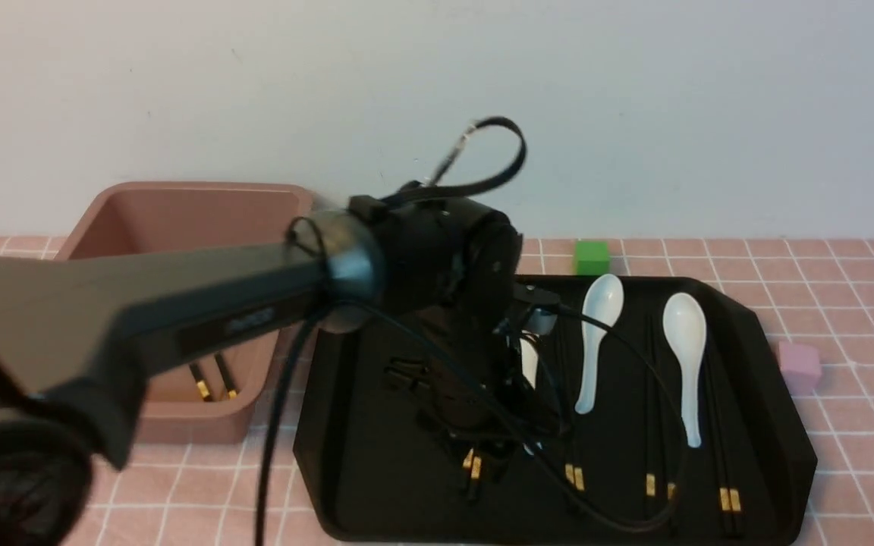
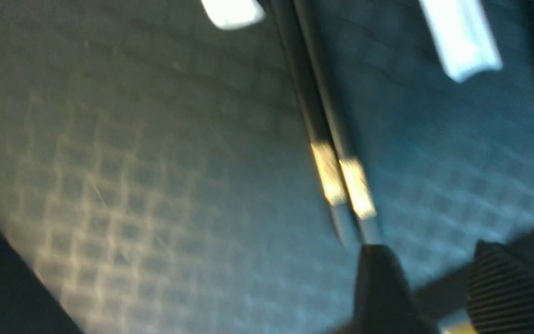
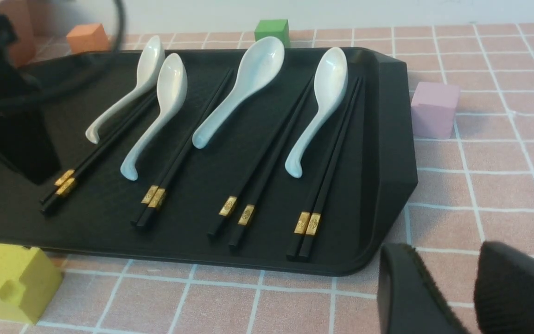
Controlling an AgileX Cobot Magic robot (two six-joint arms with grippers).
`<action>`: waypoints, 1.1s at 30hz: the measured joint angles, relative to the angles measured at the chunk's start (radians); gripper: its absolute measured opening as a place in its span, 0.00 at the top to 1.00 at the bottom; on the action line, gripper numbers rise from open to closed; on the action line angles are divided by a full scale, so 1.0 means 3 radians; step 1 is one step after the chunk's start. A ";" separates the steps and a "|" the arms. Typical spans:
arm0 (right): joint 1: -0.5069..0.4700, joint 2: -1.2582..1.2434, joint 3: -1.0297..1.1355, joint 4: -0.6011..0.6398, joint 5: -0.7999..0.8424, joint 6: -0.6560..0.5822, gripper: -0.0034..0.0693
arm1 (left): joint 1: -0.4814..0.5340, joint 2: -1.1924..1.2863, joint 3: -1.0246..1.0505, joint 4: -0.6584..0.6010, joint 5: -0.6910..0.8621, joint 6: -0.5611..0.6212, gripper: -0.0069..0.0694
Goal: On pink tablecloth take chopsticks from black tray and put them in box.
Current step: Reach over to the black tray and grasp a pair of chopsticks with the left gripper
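The black tray [image 1: 778, 425] lies on the pink tablecloth [image 1: 847, 303]. Several pairs of black chopsticks with gold bands lie in it between white spoons [image 1: 686, 334]. My left gripper [image 1: 475, 447] is down over the tray's left part, open, with its fingertips just short of the gold-banded end of the leftmost pair [image 2: 341, 181]; I see nothing held between the fingers. The box [image 1: 179, 220] stands at the back left and holds one pair [image 1: 209, 383]. My right gripper [image 3: 445, 253] is open and empty over the cloth, beside the tray's near right corner [image 3: 387, 139].
A green cube [image 1: 591, 256] sits behind the tray and a pink cube [image 1: 799, 365] to its right. A yellow block [image 3: 12, 283] lies at the tray's near edge and an orange cube [image 3: 87, 37] near the box. My left arm's cable [image 1: 634, 364] hangs over the tray.
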 joint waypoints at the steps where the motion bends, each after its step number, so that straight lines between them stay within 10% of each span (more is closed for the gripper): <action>1: 0.0000 0.0000 0.0000 0.0000 0.0000 0.0000 0.62 | 0.0000 0.0054 -0.0040 0.0020 0.0020 -0.0018 0.48; 26: 0.0000 0.0000 0.0000 0.0000 0.0000 0.0000 0.62 | 0.0120 0.0479 -0.0416 0.0235 0.0050 -0.0066 0.44; 33: 0.0000 0.0000 0.0000 0.0000 0.0000 0.0000 0.62 | 0.0120 0.0480 -0.0419 0.0205 0.0053 -0.0070 0.70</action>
